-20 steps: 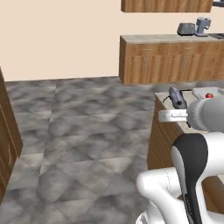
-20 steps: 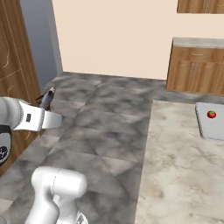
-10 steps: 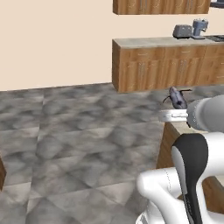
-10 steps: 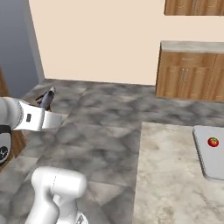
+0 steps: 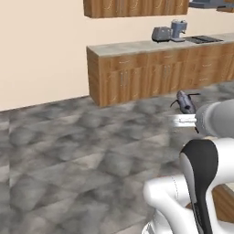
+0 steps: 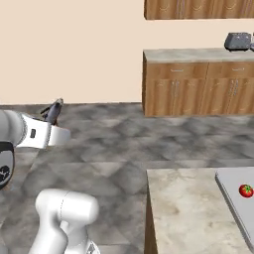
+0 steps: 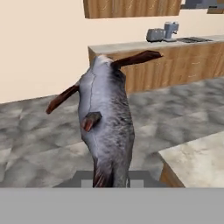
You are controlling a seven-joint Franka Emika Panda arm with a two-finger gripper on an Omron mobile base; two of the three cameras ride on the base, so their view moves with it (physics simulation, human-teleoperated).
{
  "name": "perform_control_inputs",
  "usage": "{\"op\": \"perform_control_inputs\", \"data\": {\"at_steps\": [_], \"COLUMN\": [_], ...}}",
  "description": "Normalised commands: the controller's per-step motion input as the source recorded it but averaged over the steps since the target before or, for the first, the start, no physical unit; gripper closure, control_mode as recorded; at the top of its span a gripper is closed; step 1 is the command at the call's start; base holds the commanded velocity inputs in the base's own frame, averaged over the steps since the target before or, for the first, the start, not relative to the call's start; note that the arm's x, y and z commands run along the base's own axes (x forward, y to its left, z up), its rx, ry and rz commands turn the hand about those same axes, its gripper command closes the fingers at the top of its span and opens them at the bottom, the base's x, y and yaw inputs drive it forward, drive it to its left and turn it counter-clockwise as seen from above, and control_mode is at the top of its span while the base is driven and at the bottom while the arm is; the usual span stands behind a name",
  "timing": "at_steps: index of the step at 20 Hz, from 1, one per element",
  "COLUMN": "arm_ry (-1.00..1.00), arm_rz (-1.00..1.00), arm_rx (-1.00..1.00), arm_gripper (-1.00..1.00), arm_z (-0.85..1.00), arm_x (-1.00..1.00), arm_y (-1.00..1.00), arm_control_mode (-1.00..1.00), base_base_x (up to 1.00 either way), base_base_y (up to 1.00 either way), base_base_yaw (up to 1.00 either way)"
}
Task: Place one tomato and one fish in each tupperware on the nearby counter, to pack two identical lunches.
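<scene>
Held in the gripper (image 7: 111,179) is a grey fish (image 7: 107,131), raised above the floor (image 5: 68,151). Nearest, the counter (image 6: 193,208) is seen from the right base, carrying a tomato (image 6: 245,190) on a grey tray (image 6: 233,193). Farther off, a toaster (image 5: 161,34) and coffee machine (image 5: 178,30) are seen on the far countertop.

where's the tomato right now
The tomato sits on a grey tray at the right edge of the right base view, on the marbled counter, far from the gripper holding the fish.
</scene>
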Motion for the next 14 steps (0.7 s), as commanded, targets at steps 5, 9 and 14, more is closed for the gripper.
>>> {"op": "perform_control_inputs", "data": {"at_steps": [5,9,14], "arm_ry": [0.0,0.0,0.0], "arm_rz": [0.0,0.0,0.0], "arm_rx": [0.0,0.0,0.0], "arm_gripper": [1.0,1.0,1.0], "arm_z": [0.0,0.0,0.0], "arm_x": [0.0,0.0,0.0], "arm_y": [0.0,0.0,0.0], "arm_control_mode": [1.0,1.0,1.0], "base_base_x": [0.99,0.87,0.59], "base_base_y": [0.43,0.44,0.43], "base_base_yaw": [-0.49,-0.54,-0.58]}}
